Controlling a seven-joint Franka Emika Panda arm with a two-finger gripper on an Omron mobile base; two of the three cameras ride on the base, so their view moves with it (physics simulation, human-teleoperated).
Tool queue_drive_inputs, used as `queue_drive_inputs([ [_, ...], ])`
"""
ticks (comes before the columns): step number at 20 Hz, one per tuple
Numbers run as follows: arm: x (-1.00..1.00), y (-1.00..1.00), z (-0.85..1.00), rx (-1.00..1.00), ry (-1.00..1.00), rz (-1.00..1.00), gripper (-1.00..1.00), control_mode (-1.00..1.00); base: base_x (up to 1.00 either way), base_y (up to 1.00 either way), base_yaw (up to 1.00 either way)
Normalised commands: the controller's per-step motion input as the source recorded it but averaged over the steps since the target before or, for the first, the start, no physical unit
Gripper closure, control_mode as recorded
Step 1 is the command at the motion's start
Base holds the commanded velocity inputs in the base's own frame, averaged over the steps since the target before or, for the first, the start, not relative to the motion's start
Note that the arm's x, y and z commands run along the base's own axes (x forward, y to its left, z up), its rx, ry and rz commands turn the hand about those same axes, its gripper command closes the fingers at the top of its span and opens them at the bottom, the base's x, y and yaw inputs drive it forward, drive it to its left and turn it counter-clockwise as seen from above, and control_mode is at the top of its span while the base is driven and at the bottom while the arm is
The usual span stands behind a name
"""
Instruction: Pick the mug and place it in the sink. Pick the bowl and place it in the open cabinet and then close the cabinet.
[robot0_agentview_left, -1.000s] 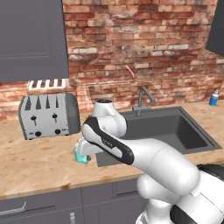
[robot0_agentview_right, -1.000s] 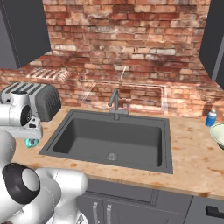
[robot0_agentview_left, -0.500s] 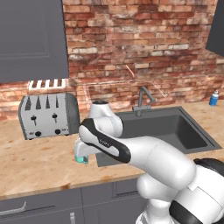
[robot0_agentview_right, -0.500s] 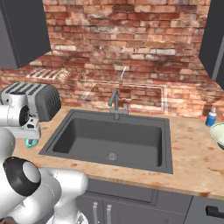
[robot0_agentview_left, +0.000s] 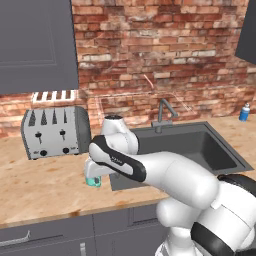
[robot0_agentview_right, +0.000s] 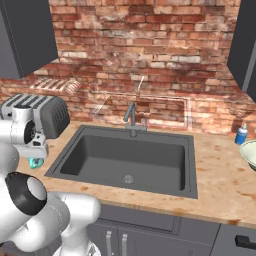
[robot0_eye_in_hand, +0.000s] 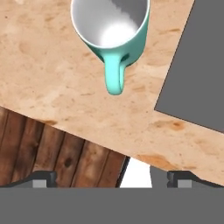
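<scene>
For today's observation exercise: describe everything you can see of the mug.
The mug is small, teal-green outside with a smooth white inner wall, glossy like ceramic, and looks empty. It has one curved side handle. It stands upright on the wooden counter, close to the sink's edge and in front of the toaster. The open gripper hovers above without touching it; only the counter touches it.

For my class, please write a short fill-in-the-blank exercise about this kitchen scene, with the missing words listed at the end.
1. The mug stands upright on the wooden ____.
2. The gripper above the mug has its jaws ____.
3. The silver toaster stands to the ____ of the sink in the left base view.
4. Behind the faucet the wall is made of ____.

Missing words: counter; open; left; brick
</scene>
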Motion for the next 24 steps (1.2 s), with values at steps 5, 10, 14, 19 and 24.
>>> queue_drive_inputs([
  [5,0.23,0.04,-0.07,-0.02,0.00,0.00,-1.00,-1.00,0.00,0.00,0.00],
  [10,0.23,0.08,-0.18,-0.01,0.00,0.00,-1.00,-1.00,0.00,0.00,0.00],
  [14,0.20,0.13,-0.21,-0.02,0.00,0.00,-1.00,-1.00,0.00,0.00,0.00],
  [19,0.15,0.17,-0.19,-0.02,0.00,0.00,-1.00,-1.00,0.00,0.00,0.00],
  [24,0.12,0.11,-0.17,0.00,0.00,0.00,-1.00,-1.00,0.00,0.00,0.00],
])
